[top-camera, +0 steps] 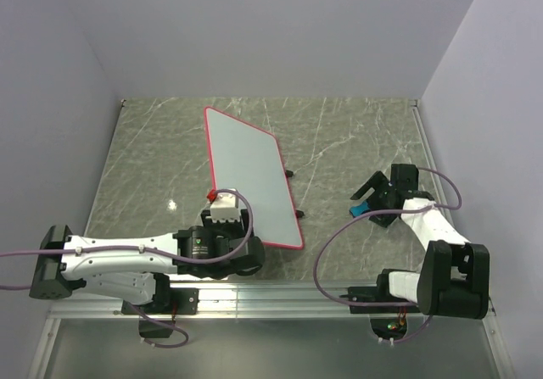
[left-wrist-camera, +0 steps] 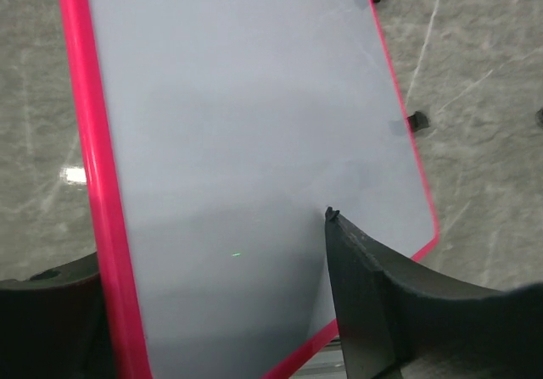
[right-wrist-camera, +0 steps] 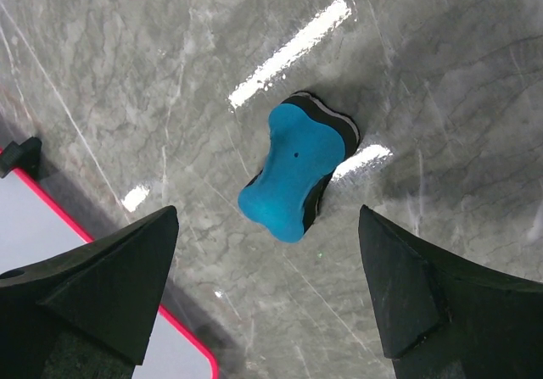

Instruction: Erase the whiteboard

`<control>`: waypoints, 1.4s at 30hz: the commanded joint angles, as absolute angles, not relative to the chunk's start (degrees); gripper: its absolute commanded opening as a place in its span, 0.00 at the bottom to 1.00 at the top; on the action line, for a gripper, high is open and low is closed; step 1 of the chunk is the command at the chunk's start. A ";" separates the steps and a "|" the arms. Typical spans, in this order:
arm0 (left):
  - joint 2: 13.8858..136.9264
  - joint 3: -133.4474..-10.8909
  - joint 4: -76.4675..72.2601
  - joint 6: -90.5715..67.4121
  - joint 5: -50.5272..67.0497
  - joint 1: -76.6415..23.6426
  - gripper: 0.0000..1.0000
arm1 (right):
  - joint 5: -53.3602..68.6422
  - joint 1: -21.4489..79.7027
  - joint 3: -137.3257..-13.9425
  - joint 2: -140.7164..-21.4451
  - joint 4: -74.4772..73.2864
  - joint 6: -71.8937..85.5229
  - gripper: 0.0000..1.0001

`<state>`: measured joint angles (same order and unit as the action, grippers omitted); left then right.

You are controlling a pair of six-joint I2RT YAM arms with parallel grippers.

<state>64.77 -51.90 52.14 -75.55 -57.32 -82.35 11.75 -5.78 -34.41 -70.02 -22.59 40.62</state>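
The whiteboard (top-camera: 250, 175) lies tilted, left edge up, on the grey marble table, white with a thin red-pink frame, and its surface looks blank. My left gripper (top-camera: 227, 199) straddles the board's left edge by the near left corner. In the left wrist view the whiteboard (left-wrist-camera: 246, 116) fills the middle of the frame. The left gripper (left-wrist-camera: 212, 239) is open, one finger (left-wrist-camera: 373, 303) over the white face and the other outside the red edge. A small blue eraser (right-wrist-camera: 293, 171) lies on the table to the right. My right gripper (right-wrist-camera: 268, 218) stands open just above it, touching nothing.
Two small black feet (top-camera: 299, 214) stick out from the board's right long edge, one also seen as a foot (right-wrist-camera: 21, 154) near the board corner (right-wrist-camera: 51, 243). A metal rail (top-camera: 280, 294) runs along the table's near edge. Plain walls close in left, right and behind.
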 commanded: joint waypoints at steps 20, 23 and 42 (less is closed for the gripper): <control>65.56 -58.88 62.84 -72.33 -56.34 -83.23 1.00 | 12.39 -6.24 -35.86 -73.92 -18.19 40.34 0.93; 66.44 -61.60 66.61 -74.52 -56.86 -83.84 0.99 | 12.39 -6.15 -36.47 -74.18 -18.19 40.17 0.93; 59.87 -75.41 78.40 -72.60 -63.43 -84.02 0.99 | 14.50 -6.33 -38.41 -74.18 -18.10 40.43 0.94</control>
